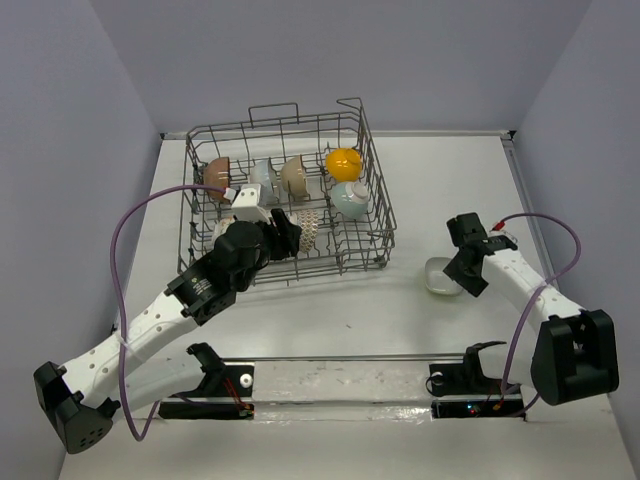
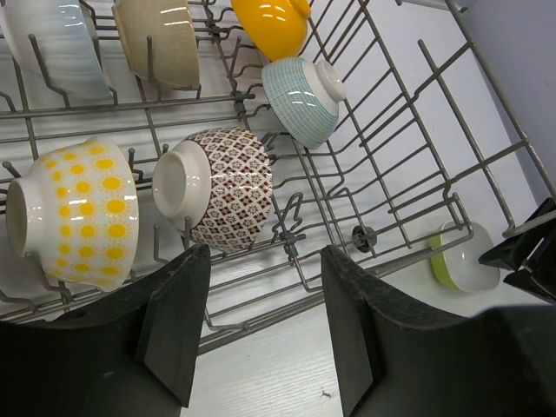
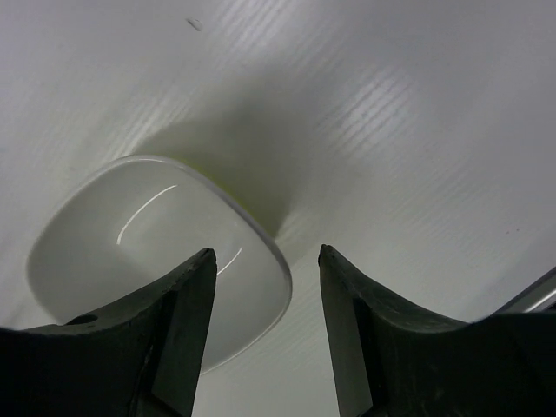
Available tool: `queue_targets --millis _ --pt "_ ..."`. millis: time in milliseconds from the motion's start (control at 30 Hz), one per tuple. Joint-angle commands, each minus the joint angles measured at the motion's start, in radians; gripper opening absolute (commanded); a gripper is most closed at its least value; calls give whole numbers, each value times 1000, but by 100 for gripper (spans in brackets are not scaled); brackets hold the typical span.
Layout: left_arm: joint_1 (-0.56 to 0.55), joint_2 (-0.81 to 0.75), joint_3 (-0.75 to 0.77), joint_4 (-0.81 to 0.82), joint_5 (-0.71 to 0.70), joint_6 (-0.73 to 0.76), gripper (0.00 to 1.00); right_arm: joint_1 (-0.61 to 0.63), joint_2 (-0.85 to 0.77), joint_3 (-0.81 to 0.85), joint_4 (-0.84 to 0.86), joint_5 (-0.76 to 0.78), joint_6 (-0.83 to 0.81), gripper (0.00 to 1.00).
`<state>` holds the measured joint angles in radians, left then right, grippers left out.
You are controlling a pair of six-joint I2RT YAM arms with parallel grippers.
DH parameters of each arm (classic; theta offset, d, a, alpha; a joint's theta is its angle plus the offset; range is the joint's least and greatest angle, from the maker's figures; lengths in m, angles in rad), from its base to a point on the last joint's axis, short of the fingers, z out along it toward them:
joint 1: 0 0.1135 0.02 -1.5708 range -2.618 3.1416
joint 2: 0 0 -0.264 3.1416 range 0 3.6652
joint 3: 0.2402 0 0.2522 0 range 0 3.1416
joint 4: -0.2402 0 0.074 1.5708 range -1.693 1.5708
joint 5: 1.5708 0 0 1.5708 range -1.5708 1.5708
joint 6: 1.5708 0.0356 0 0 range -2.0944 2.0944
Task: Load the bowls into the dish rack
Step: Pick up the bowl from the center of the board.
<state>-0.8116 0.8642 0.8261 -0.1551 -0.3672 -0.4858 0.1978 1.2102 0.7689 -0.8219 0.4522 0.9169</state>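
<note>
The grey wire dish rack [image 1: 378, 205] stands at the back left with several bowls on edge between its tines: brown [image 1: 218, 170], beige [image 1: 295, 175], orange-yellow [image 1: 343, 161], pale teal [image 1: 349, 199] and a patterned bowl [image 1: 308, 230]. My left gripper [image 2: 265, 256] hangs open and empty over the rack's near rim [image 2: 290, 236], just short of the patterned bowl [image 2: 221, 187] and a yellow-dotted bowl [image 2: 78, 213]. A squarish white bowl [image 1: 441, 276] with a green outside sits on the table right of the rack. My right gripper [image 3: 266, 254] is open, its fingers straddling that bowl's [image 3: 130, 243] near rim.
A purple cable [image 1: 130, 260] loops from the left arm beside the rack's left side. A metal rail [image 1: 340, 358] runs along the near edge between the arm bases. Grey walls close in the table on the left, back and right.
</note>
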Motion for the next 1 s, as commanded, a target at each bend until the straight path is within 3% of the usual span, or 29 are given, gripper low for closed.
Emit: queue_targets --millis 0,267,633,800,967 --pt "-3 -25 -8 32 -3 16 63 -26 6 -26 24 17 42 57" --pt "-4 -21 -12 38 -1 18 63 -57 29 -82 98 -30 17 56" --pt "-4 -10 -16 34 -10 13 63 -57 60 -88 181 -61 -3 8" --pt "-3 -4 7 31 10 18 63 -57 -38 -36 156 -64 -47 1" --pt "-3 28 56 17 45 15 63 -57 -132 74 99 -44 -107 1"
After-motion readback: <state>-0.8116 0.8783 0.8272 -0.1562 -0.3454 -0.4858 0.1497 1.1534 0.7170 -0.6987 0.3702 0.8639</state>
